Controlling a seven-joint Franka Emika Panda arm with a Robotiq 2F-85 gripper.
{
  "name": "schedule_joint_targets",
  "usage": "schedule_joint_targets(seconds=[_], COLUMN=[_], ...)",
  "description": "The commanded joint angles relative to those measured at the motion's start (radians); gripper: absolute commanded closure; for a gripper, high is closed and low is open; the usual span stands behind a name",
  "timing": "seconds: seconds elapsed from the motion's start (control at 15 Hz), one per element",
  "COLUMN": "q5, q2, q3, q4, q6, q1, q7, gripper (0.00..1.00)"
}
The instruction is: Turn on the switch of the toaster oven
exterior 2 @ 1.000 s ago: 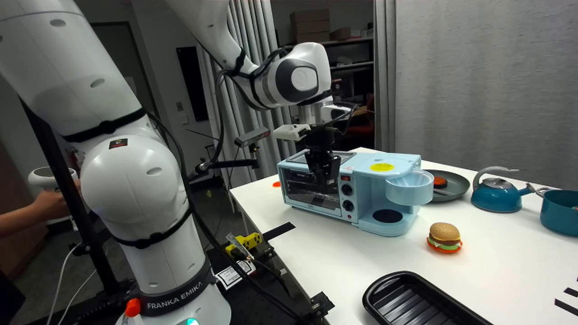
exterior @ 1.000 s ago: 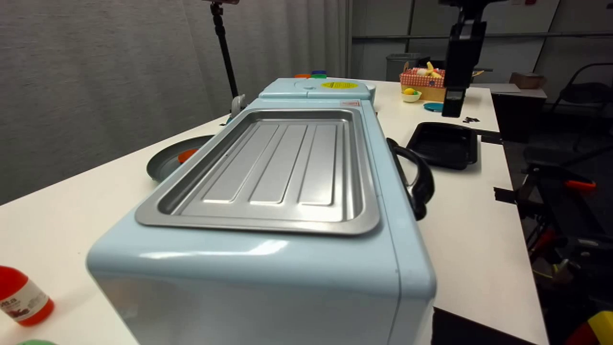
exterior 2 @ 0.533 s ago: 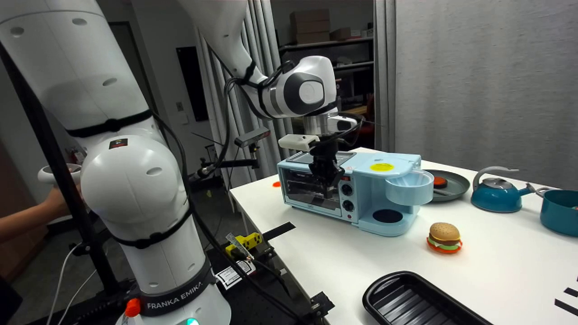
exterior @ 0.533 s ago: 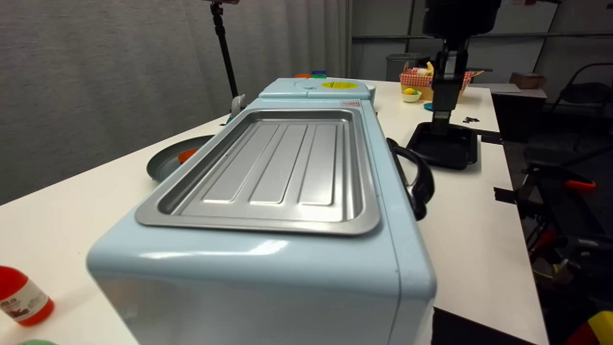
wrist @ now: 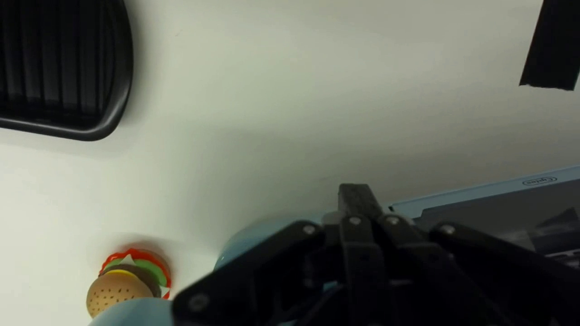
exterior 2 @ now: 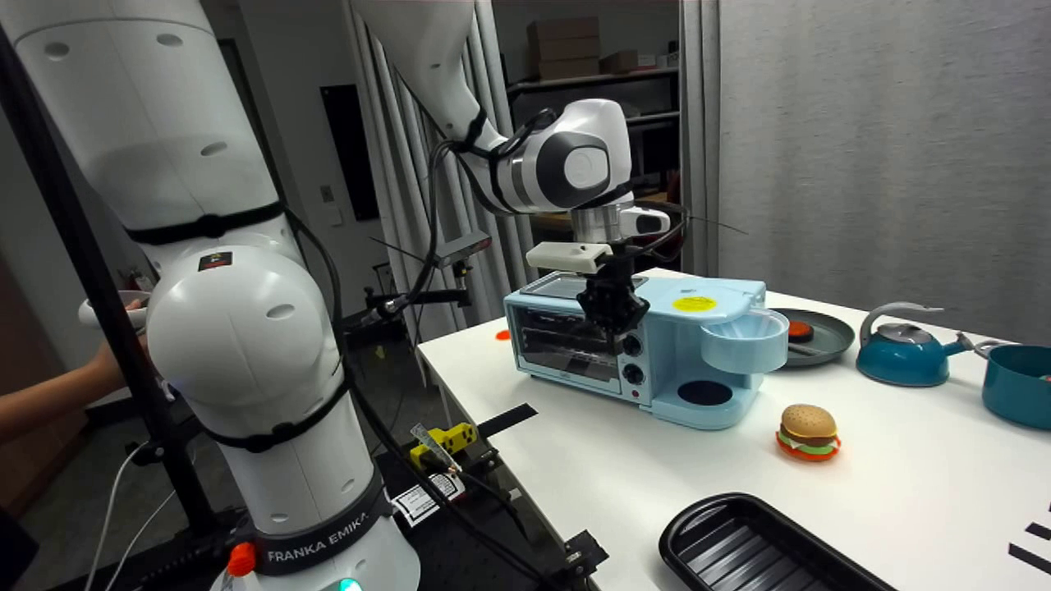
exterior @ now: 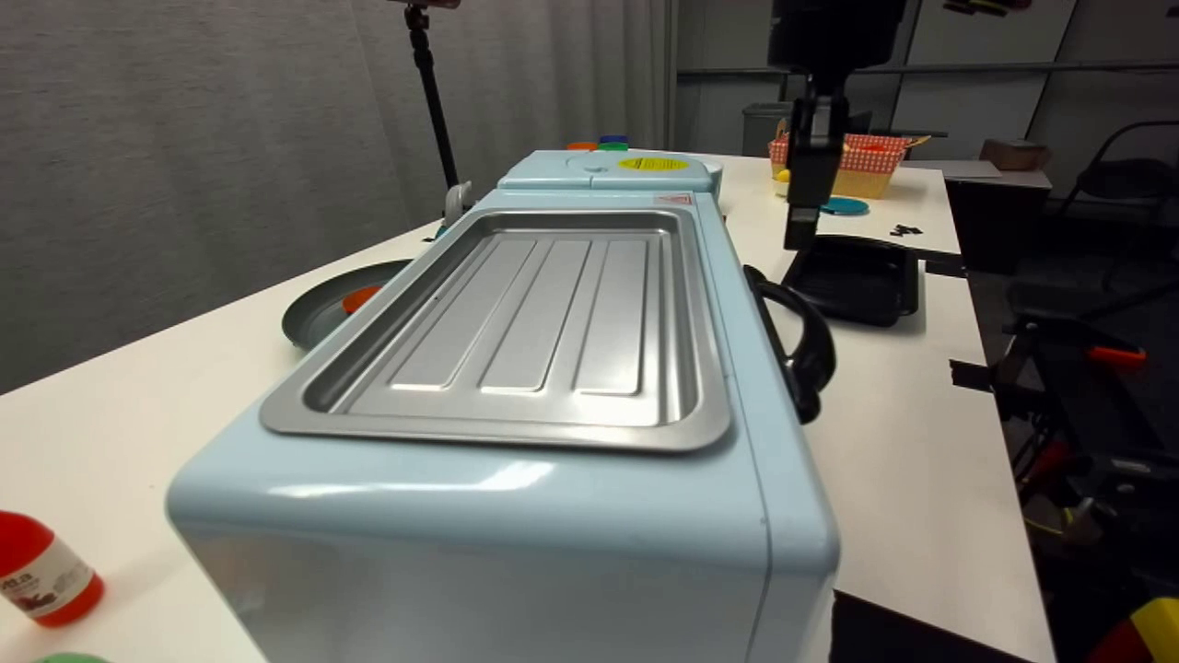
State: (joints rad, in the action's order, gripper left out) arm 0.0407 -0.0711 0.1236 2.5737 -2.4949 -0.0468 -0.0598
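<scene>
The pale blue toaster oven stands on the white table with a silver ribbed tray in its top. In an exterior view its front shows, with an upper black knob and a lower black knob. The panel spot above the upper knob is hidden behind my gripper. My gripper points down in front of the oven, near the door's knob-side edge; contact cannot be told. In the wrist view my gripper is shut, its fingertips together with nothing between them. The oven door lies to its right there.
The black door handle sticks out from the oven front. A black ribbed pan and a toy burger lie on the table. A blue kettle, a teal pot and a grey frying pan stand farther back.
My gripper has moved along the oven's front toward the knobs and closer to the front face. It dipped, then rose slightly. It now covers the small red switch seen above the knobs earlier.
</scene>
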Motion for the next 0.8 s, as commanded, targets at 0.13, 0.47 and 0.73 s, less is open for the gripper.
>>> schedule_joint_targets(seconds=[0.13,0.47,0.73], q5=[-0.051,-0.048,-0.045], q2=[0.049,0.073,0.09], q3=[-0.016,-0.014,-0.013], q4=[-0.047,-0.077,-0.103], q6=[-0.02,-0.022,-0.026], q1=[-0.023,-0.028,-0.028], q7=[0.1,0.113,0.111], gripper=[1.0,1.0,1.0])
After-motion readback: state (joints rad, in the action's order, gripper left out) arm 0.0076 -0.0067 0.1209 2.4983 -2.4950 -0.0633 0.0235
